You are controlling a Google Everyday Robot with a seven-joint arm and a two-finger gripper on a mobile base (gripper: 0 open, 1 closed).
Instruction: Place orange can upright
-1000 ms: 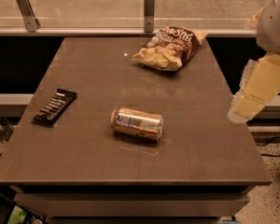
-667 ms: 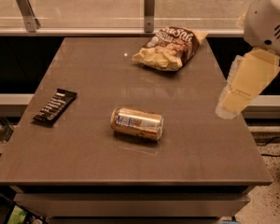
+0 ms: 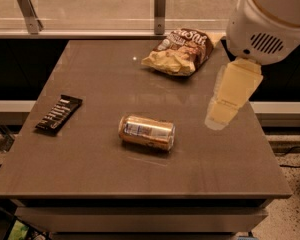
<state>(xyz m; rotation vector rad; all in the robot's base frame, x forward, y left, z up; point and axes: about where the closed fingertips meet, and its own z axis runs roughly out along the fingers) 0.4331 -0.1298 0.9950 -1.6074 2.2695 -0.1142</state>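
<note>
Above the right side of the table (image 3: pixel 90 184), the tool (image 3: pixel 218 118) has swung inward toward the can (image 3: pixel 147 132), which lies on its side mid-table, well apart. Whether the tool is open cannot be told. The approach looks underway, with no grasp yet.

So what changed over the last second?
The hand swung leftward in the picture, from past the table's right edge to above the table, and now hangs to the right of the orange can without touching it. Nothing was taken hold of or let go. The can lies on its side where it was; the chip bag and the dark snack bar have not moved.
</note>
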